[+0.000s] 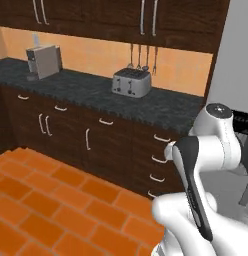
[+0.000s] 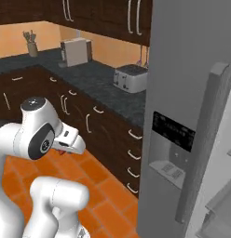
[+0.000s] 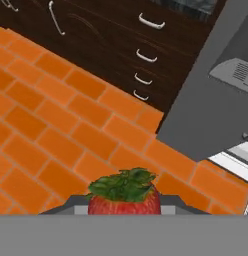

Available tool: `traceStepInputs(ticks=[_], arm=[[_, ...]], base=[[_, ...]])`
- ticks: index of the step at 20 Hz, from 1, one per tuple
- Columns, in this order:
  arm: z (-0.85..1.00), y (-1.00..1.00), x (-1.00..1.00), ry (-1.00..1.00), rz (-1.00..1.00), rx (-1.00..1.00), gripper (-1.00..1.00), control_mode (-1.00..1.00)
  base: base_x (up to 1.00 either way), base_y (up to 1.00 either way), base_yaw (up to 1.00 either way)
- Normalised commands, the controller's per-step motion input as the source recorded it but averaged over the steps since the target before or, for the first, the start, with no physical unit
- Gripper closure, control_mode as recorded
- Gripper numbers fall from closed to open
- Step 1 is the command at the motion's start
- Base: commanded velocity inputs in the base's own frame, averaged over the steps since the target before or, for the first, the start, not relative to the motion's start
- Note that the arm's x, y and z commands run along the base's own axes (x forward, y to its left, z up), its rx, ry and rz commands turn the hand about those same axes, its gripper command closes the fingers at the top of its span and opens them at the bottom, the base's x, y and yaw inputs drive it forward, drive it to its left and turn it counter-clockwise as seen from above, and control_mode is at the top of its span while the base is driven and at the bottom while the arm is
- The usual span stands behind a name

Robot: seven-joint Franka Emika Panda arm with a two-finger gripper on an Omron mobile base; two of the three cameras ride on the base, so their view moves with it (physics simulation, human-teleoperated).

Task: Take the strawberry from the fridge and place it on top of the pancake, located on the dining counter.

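Strawberry [image 3: 124,197] pinched between fingers [image 3: 171,202], leafy cap outward, carried clear above floor [image 3: 56,130] beside fridge [image 2: 182,93]. Judged: mid-transfer toward pancake, grip secure.

The arm [image 1: 216,145] is built of glossy white, rounded link shells. A dark grey to black band runs lengthwise along one link [image 1: 196,192]. One joint carries a round cap [image 2: 34,104] with a dark grey disc face rimmed in black. The lower link [image 2: 59,197] is a smooth white cylinder with rounded ends. No cables or screws are visible.
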Motion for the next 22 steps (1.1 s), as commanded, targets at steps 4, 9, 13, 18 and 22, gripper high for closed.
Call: traceStepInputs(ticks=[4,9,13,18,22], arm=[[0.00,0.00,0.00,0.00,0.00,0.00,1.00,1.00],[0.00,0.00,0.00,0.00,0.00,0.00,1.00,1.00],[0.00,0.00,0.00,0.00,0.00,0.00,1.00,1.00],[0.00,0.00,0.00,0.00,0.00,0.00,1.00,1.00],[0.00,0.00,0.00,0.00,0.00,0.00,1.00,1.00]], base=[[0.00,0.10,0.78],[0.00,0.01,0.80],[-0.07,-0.04,0.75],[-0.81,-0.32,0.68],[-0.76,-0.02,0.69]])
